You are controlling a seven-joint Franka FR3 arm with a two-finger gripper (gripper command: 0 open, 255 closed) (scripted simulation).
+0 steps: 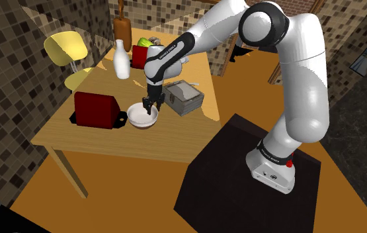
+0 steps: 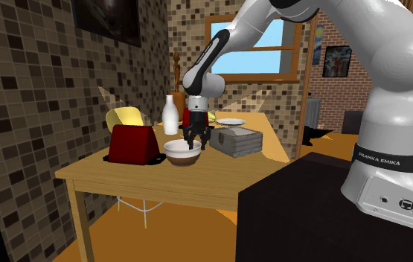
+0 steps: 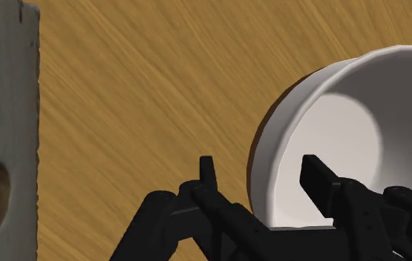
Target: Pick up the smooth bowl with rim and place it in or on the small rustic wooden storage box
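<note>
Two black fingers (image 3: 319, 178) apart (unclenched), gripper (image 3: 258, 164) straddling white bowl (image 3: 345, 111) rim

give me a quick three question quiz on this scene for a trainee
1. True or false: the white bowl already sits in the grey box.
2. The fingers of the gripper stand: A) both inside the bowl, B) one on each side of the bowl's wall, C) around the box.
3. In the shoulder view, what colour is the blocky object left of the bowl?
Key: 1 false; 2 B; 3 dark red.
</note>
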